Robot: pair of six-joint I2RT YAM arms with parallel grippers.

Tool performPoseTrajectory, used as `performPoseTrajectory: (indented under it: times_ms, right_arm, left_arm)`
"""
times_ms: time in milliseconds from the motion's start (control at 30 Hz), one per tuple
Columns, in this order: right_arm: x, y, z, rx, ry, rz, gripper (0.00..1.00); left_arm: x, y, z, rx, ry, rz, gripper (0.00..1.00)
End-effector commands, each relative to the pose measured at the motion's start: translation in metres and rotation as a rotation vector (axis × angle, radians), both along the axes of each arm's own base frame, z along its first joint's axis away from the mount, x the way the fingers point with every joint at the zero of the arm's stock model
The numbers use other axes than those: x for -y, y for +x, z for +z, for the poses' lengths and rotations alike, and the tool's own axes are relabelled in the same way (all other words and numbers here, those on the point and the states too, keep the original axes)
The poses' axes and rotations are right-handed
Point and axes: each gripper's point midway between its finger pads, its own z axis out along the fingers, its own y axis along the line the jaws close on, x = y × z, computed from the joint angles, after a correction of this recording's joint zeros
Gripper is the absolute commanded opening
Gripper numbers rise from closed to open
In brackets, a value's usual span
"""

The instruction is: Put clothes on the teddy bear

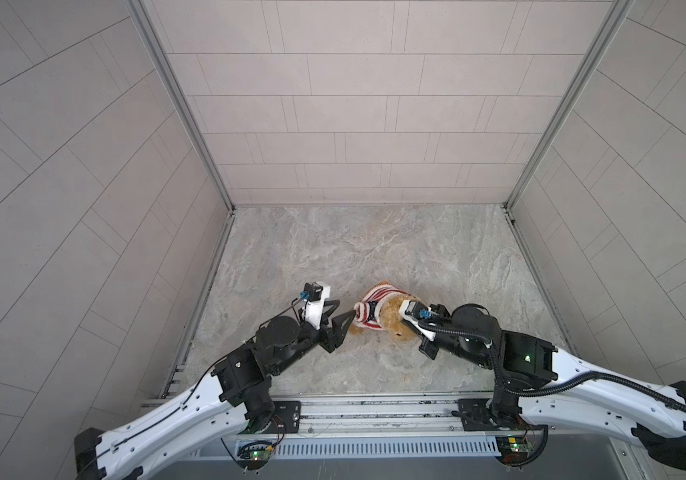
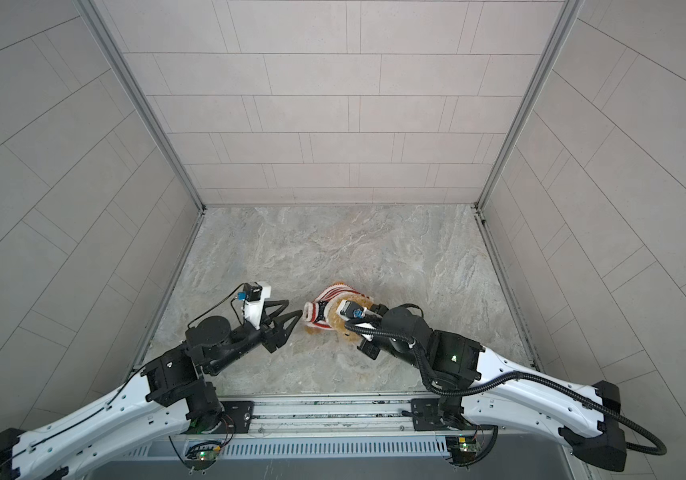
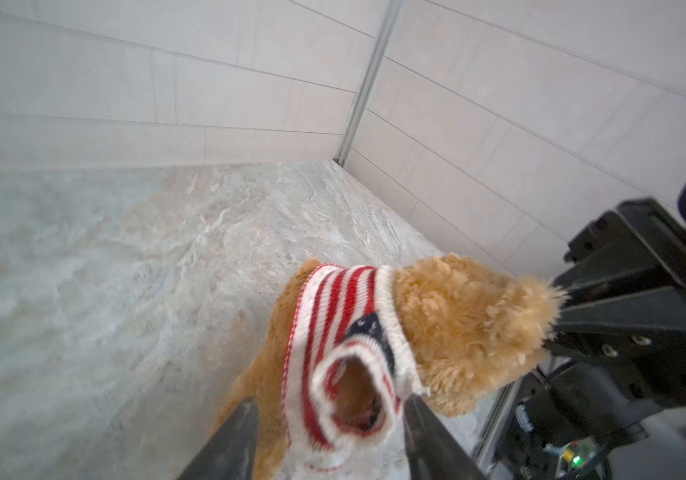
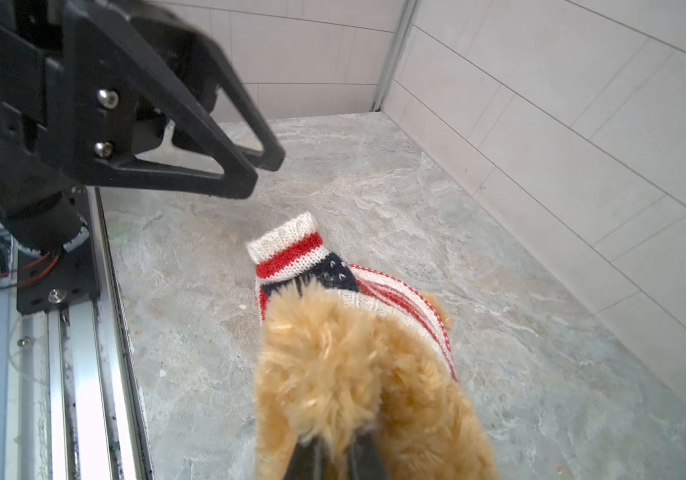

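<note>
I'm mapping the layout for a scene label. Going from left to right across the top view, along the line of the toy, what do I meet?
In a top view: left gripper → striped sweater → teddy bear → right arm.

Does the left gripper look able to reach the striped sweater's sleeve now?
Likely yes: the open left gripper points at the sleeve from close by, with nothing between.

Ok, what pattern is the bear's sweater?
The sweater has red-and-white stripes with a navy patch; clearest in the left wrist view.
</note>
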Motion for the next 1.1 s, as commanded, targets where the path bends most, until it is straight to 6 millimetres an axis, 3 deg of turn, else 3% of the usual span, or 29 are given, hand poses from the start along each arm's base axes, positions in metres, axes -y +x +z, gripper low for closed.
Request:
performPoseTrajectory:
  times_ms: [0,233,400,567,700,900,1000,1067]
  right_arm:
    - [0.008,0.010,0.042,-0.059,0.201,-0.072,0.00]
    - [0.008,0.021,0.047,-0.161,0.306,-0.090,0.00]
    - [0.003,0.021,0.048,-0.184,0.341,-0.080,0.00]
    - [0.000,0.019,0.048,-0.206,0.365,-0.067,0.00]
    - [-0.002,0.017,0.047,-0.219,0.383,-0.056,0.00]
    - [0.001,0.016,0.048,-0.215,0.404,-0.059,0.00]
    - [0.001,0.015,0.048,-0.216,0.408,-0.056,0.00]
    - [0.000,0.016,0.050,-0.211,0.414,-0.054,0.00]
  left_arm:
    - [-0.003,-0.003,-0.006,-0.099,-0.154,0.021,0.47]
    - [0.016,-0.009,-0.010,-0.138,-0.254,-0.063,0.42]
    - [0.034,0.000,-0.012,-0.163,-0.271,-0.076,0.42]
    - [0.045,0.020,-0.012,-0.194,-0.274,-0.016,0.32]
    - [0.050,0.026,-0.007,-0.202,-0.329,-0.002,0.32]
    - [0.055,0.023,0.001,-0.197,-0.373,-0.036,0.43]
    - [0.054,0.022,0.003,-0.195,-0.385,-0.038,0.41]
    - [0.054,0.024,0.004,-0.192,-0.385,-0.032,0.33]
